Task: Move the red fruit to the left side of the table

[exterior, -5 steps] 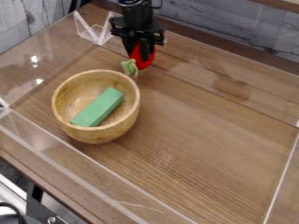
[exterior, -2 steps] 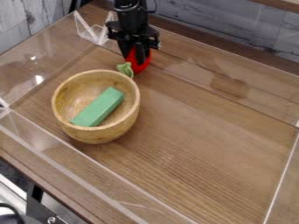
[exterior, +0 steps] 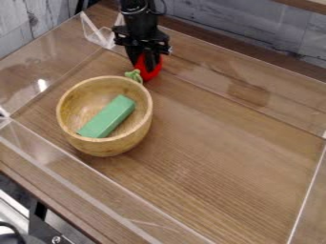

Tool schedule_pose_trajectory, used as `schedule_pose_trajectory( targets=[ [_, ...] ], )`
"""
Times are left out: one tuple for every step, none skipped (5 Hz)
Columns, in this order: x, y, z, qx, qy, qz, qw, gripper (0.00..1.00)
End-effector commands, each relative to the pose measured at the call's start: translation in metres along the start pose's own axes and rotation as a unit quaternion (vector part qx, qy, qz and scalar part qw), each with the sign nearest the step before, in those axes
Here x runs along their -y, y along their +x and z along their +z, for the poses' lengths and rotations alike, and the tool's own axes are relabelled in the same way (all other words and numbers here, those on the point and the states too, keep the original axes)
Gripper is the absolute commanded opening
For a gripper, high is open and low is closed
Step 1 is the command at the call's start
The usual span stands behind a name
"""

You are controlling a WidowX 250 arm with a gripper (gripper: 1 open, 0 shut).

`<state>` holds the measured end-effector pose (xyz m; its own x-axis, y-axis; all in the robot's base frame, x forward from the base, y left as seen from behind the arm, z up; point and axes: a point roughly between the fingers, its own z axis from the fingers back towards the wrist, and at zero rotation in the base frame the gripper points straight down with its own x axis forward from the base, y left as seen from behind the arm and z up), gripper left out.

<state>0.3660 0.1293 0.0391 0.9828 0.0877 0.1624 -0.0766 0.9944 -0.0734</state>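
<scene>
The small bright-red toy fruit with its green leafy stem [exterior: 151, 68] has edged left with the black pincer [exterior: 144, 50], towards the goal. It sits beyond the round light-wood bowl [exterior: 71, 96], near the wood-grain tabletop's [exterior: 230, 119] far edge, apparently gripped.

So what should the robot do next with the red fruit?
Probably carry the red fruit a bit farther left, keeping its grip, because the gripper has it just behind the wooden bowl and shouldn't bump that rim.
</scene>
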Motion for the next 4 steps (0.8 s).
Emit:
schedule_pose_trajectory(
  targets=[
    [-0.0091,0.0106,0.0126,0.023,0.004,0.0,0.9997,1.0],
    [-0.0112,0.0079,0.0103,0.02,-0.002,0.001,0.9998,1.0],
    [-0.012,0.0054,0.0116,0.021,-0.009,0.002,0.9997,1.0],
    [-0.0128,0.0022,0.0123,0.022,-0.017,0.004,0.9996,1.0]
  ],
)
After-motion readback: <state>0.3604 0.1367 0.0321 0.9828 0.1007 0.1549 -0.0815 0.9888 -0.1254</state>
